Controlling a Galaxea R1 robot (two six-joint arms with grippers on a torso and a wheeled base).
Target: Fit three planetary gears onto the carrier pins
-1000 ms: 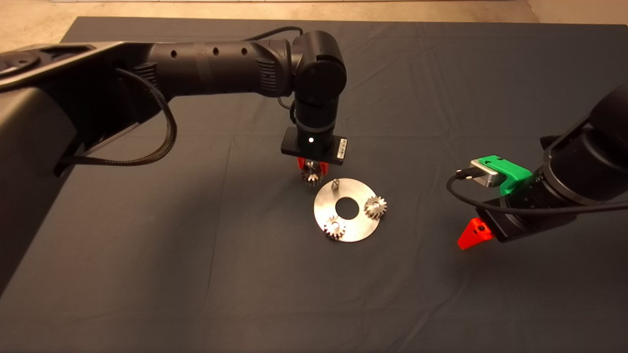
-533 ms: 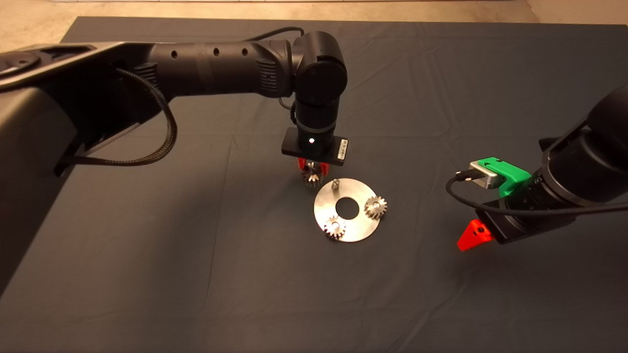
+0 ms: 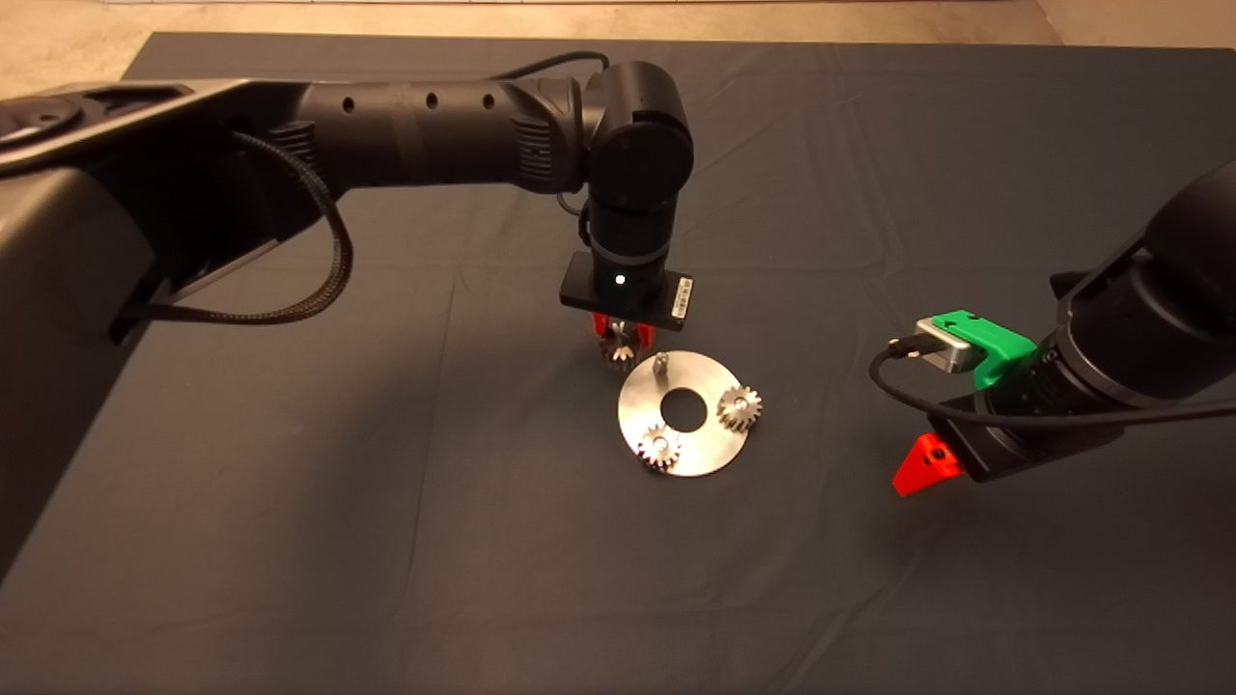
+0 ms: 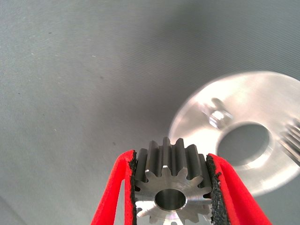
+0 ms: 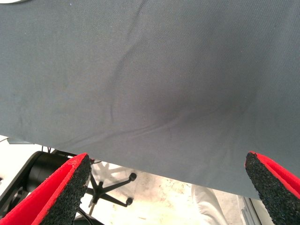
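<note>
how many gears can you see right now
3. Two gears sit on pins of the disc: one at its right edge, one at its near-left edge. The third gear is clamped in the left tool, beside the bare pin.

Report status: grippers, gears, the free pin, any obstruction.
Left gripper shut on third gear, beside the disc. Right gripper open, idle at right. Two gears seated; free pin unobstructed.

A dark grey cloth mat [image 3: 290,541] with soft creases and fold lines covers the table. Beyond its far edge runs a strip of pale beige floor [image 3: 579,19]. Past the mat's edge in the right wrist view, a black wheeled chair base [image 5: 110,187] stands on light speckled floor.
</note>
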